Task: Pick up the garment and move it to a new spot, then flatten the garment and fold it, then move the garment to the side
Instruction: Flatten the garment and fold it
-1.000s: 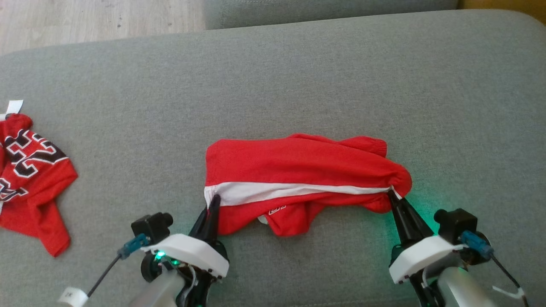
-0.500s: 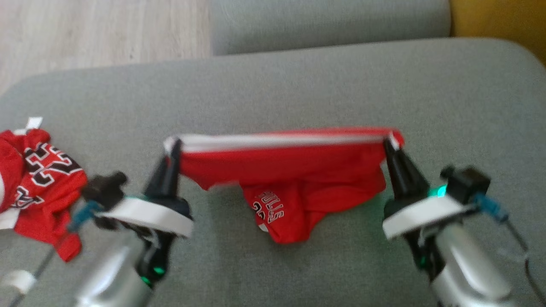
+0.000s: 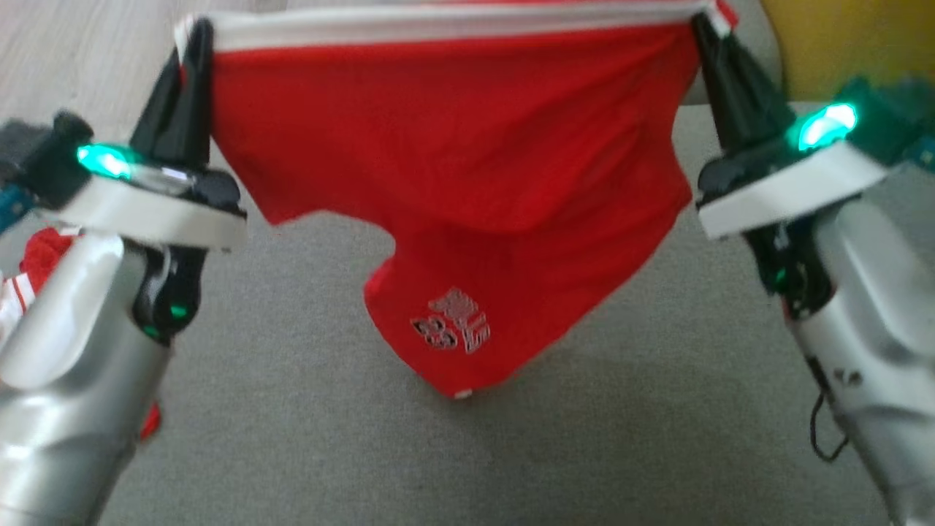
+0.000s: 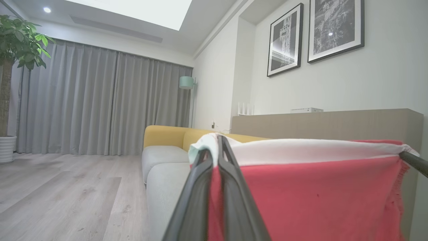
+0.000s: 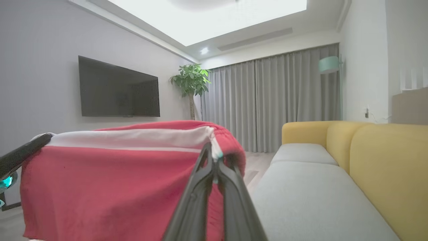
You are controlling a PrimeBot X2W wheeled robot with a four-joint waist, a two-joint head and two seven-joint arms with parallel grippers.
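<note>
Garment (image 3: 467, 168), a red pair of shorts with a white side stripe, now hangs stretched between the two grippers. The stripe runs straight along the top edge of the head view, from upper left to upper right. One second ago it lay bunched in the middle of the grey sofa cushion (image 3: 292, 453), with both grippers low in the frame at the ends of the stripe. Half a second ago it was partly raised and sagging. The cloth has since opened out into a broad red sheet filling the upper centre. One leg hangs to the lower centre and shows a printed logo (image 3: 453, 332) that was mostly tucked under before. Whether its lowest corner clears the cushion cannot be told.

The left gripper (image 3: 197, 31) has its fingers pressed together, pinching the stripe's end at upper left. In the left wrist view that pinch sits at centre (image 4: 215, 147), with the cloth running off to the right. The right gripper (image 3: 703, 22) is likewise closed on the other end at upper right, and its wrist view shows the white edge caught between the fingertips (image 5: 211, 152).

The whole head view has shifted, so the camera moved as well. A second red jersey (image 3: 44, 252), in plain sight at the left edge a second ago, now shows as a scrap behind the left forearm.
</note>
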